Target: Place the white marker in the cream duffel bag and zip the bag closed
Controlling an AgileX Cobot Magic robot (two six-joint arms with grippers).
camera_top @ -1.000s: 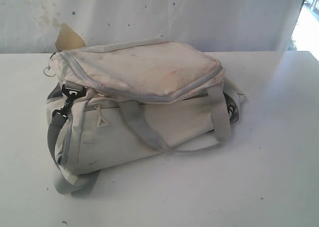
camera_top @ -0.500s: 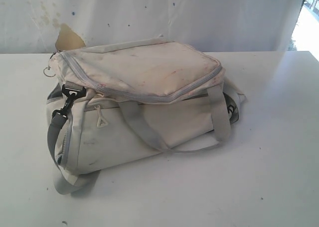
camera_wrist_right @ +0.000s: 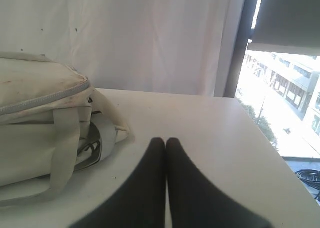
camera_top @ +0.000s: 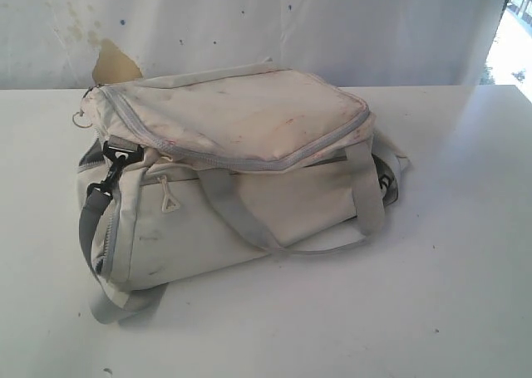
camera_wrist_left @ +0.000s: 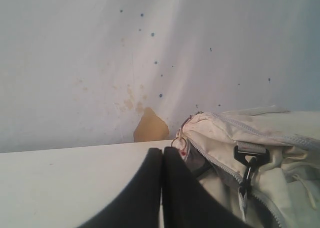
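The cream duffel bag (camera_top: 241, 170) lies on the white table (camera_top: 465, 278), its top flap down and the grey zipper (camera_top: 249, 160) run along the flap's edge. No white marker shows in any view. Neither gripper appears in the exterior view. In the left wrist view my left gripper (camera_wrist_left: 162, 153) is shut with nothing in it, just short of the bag's end (camera_wrist_left: 240, 153) with its ring and black clip (camera_wrist_left: 248, 163). My right gripper (camera_wrist_right: 166, 142) is shut and empty over bare table, beside the bag's other end (camera_wrist_right: 40, 123).
A white backdrop (camera_top: 291, 21) with a torn tan patch (camera_top: 112, 61) stands behind the table. The bag's grey handles (camera_top: 237, 216) and shoulder strap (camera_top: 104, 307) trail onto the table. A window (camera_wrist_right: 285, 102) lies beyond the table's right edge.
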